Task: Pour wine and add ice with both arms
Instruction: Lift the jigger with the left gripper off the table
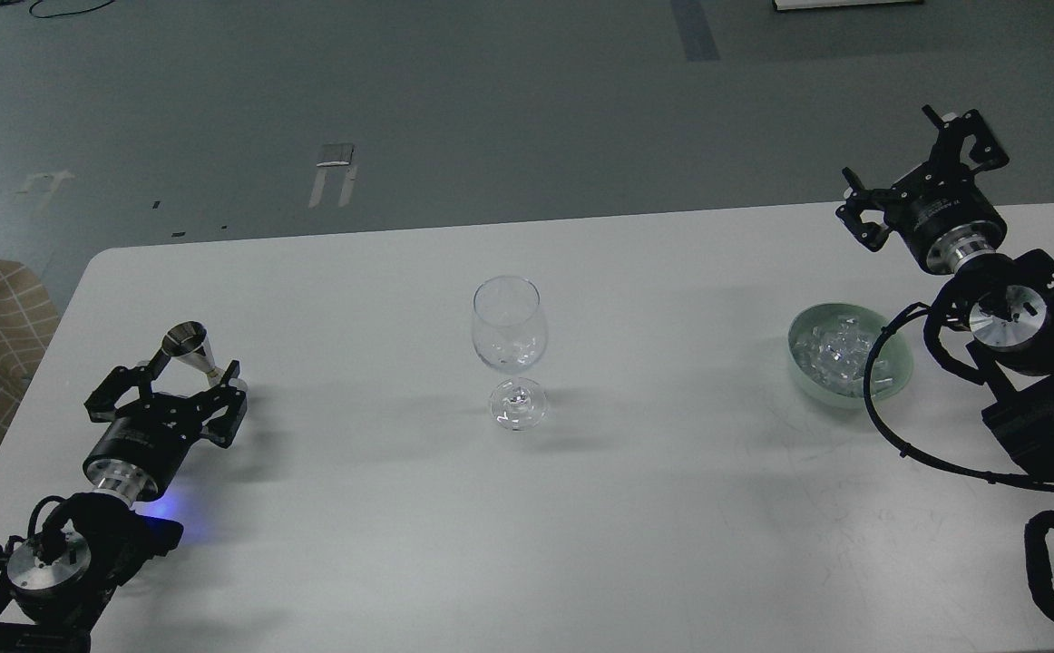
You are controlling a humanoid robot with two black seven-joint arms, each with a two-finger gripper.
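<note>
Head view shows a stemmed clear wine glass [509, 349] standing upright near the middle of the white table [400, 508]. Whether any colourless wine is in it cannot be told.

The left gripper [169, 385] sits low over the table's left side, its fingers spread on either side of a small metal cone-shaped measuring cup [191, 349]. The cup stands just at the fingertips, and whether they touch it cannot be told. The right gripper [922, 177] hovers beyond the far right edge of the table, its claws wide apart and holding nothing.

Just in front of it, a shallow pale green bowl [894, 372] holds the ice [835, 349], a heap of small transparent glinting cubes.

Likely risks: the narrow cup could tip or slip if the left fingers close off-centre, spilling whatever it holds. A pour from the side could miss the glass's narrow rim, or a nudge could topple the tall glass. The ice is slick and small, so a cube may well squirt out of the right claws, and the looping black cable [881, 417] hanging over the bowl's rim could drag the bowl.
</note>
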